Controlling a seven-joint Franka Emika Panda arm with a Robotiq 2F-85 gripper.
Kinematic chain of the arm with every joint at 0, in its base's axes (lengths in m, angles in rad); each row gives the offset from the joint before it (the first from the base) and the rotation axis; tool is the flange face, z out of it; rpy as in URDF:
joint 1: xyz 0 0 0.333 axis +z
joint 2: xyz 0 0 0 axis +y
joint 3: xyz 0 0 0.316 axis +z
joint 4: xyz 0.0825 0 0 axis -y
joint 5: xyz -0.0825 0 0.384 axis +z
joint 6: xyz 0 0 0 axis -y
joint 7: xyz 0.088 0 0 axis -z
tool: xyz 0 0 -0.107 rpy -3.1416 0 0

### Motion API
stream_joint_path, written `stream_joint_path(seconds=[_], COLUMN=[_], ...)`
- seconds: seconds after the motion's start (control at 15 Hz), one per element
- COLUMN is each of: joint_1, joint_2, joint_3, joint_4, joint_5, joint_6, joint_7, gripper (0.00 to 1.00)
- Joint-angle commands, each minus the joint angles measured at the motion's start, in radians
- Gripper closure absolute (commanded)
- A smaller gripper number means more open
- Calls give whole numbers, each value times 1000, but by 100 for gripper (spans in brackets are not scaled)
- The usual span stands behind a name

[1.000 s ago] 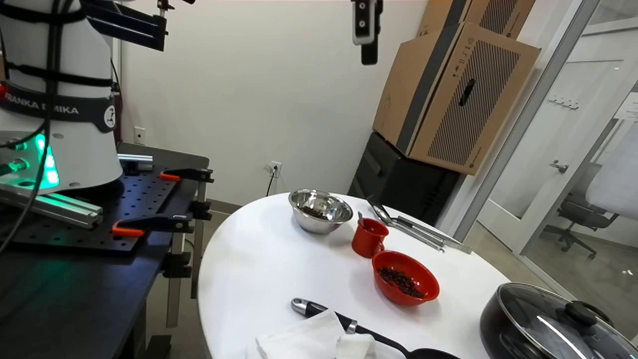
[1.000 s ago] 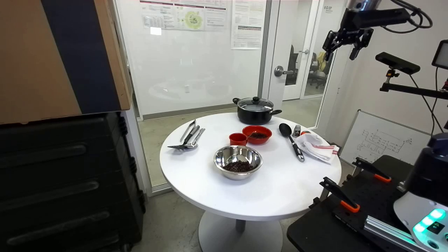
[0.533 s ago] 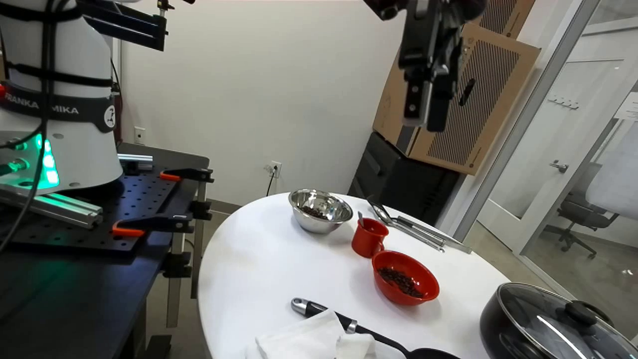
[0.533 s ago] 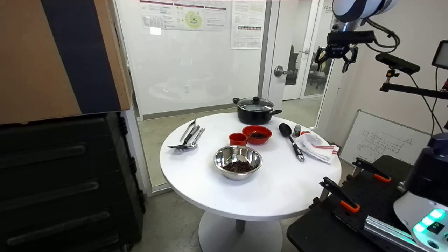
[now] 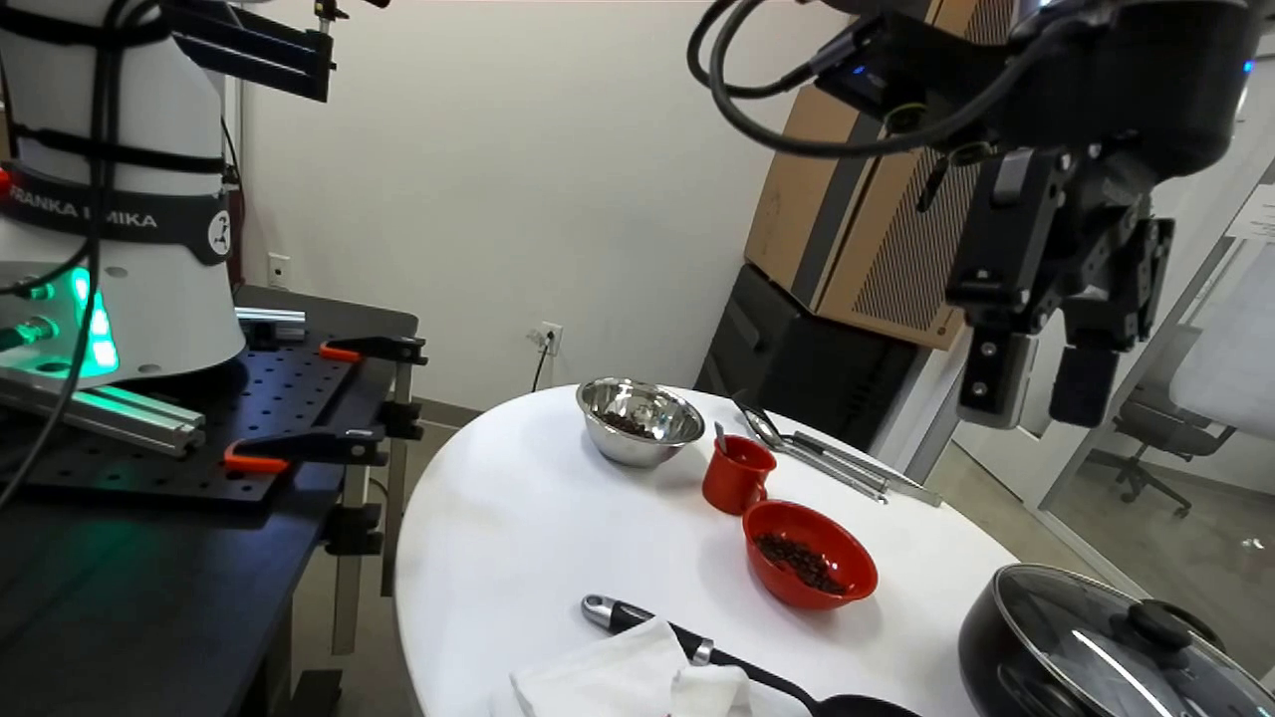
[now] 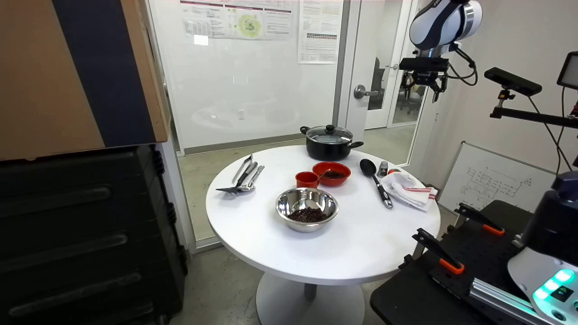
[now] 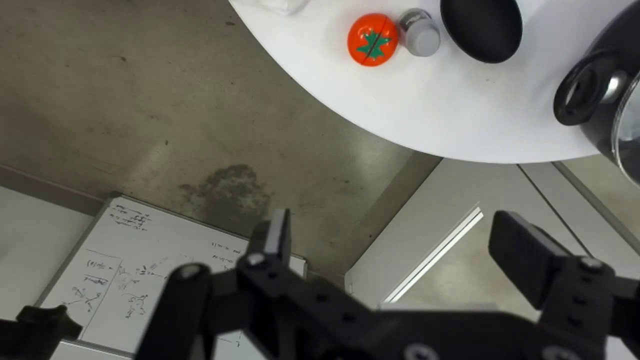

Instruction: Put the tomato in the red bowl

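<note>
The tomato (image 7: 372, 40) is a small orange-red ball with a green star on top, near the table's edge at the top of the wrist view. In an exterior view the tomato (image 6: 393, 171) shows only partly, behind the white cloth. The shallow red bowl (image 5: 842, 554) holds dark beans; the red bowl also shows in an exterior view (image 6: 329, 181), beside a red cup. My gripper (image 7: 390, 235) is open with nothing between its fingers. It hangs high in both exterior views (image 5: 1036, 398) (image 6: 422, 92), well above table height. The wrist view shows floor and door below it, beyond the table's edge.
A grey-capped shaker (image 7: 422, 37) touches or nearly touches the tomato. The black spoon (image 6: 377, 180), white cloth (image 6: 408, 192) and lidded pot (image 6: 329, 144) are near it. The steel bowl (image 6: 307, 228), red cup (image 6: 307, 179) and metal utensils (image 6: 244, 178) stand on the round table (image 6: 361, 243).
My open gripper has come down and moved outward over the far side of the table's edge: rightward in an exterior view, leftward in an exterior view. The things on the table have not moved.
</note>
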Motion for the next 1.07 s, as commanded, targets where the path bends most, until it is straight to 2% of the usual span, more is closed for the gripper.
stream_joint_path(seconds=[0.0, 0.27, 0.53, 1.0], joint_1=[52, 59, 86, 95], joint_2=[11, 14, 89, 339], joint_3=[-53, -57, -97, -164], joint_4=[12, 20, 52, 130], joint_5=[15, 14, 25, 127], joint_6=[0, -2, -4, 45], joint_7=[6, 24, 196, 483], gripper=[0, 0, 0, 0])
